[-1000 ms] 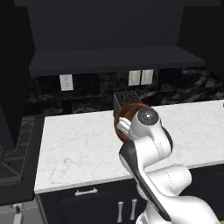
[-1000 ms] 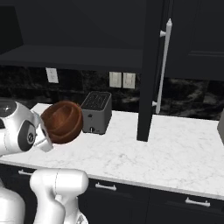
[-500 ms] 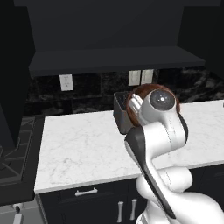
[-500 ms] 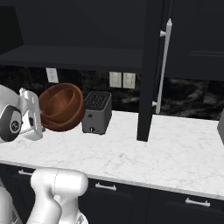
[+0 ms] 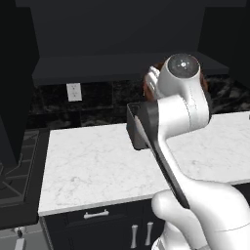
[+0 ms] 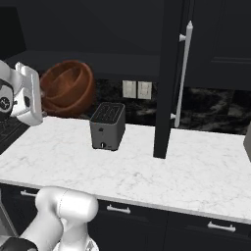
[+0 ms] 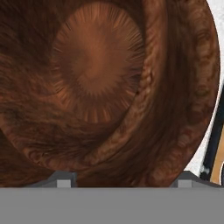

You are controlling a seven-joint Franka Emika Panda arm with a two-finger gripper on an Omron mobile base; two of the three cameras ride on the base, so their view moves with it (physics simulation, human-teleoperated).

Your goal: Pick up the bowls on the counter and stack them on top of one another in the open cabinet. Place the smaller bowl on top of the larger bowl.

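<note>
1. I have the hand (image 7: pixel 122 181) spread wide around a large reddish-brown wooden bowl (image 6: pixel 66 88); the hand view looks straight into its grained inside, with both finger tips at its lower edge, so I judge it gripped by the rim.
2. In the right base view the bowl hangs tipped on its side, well above the white marble table (image 6: pixel 147 166), level with the grey bottom board of the open cabinet (image 6: pixel 98 60).
3. A dark toaster (image 6: pixel 107 126) stands on the table just below and beside the bowl.
4. I cannot tell whether a second bowl sits nested inside this one.
5. I judge this the carry step: bowl lifted, not yet placed.
6. Next I must level the bowl, move it over the cabinet board, set it down and let go.
</note>
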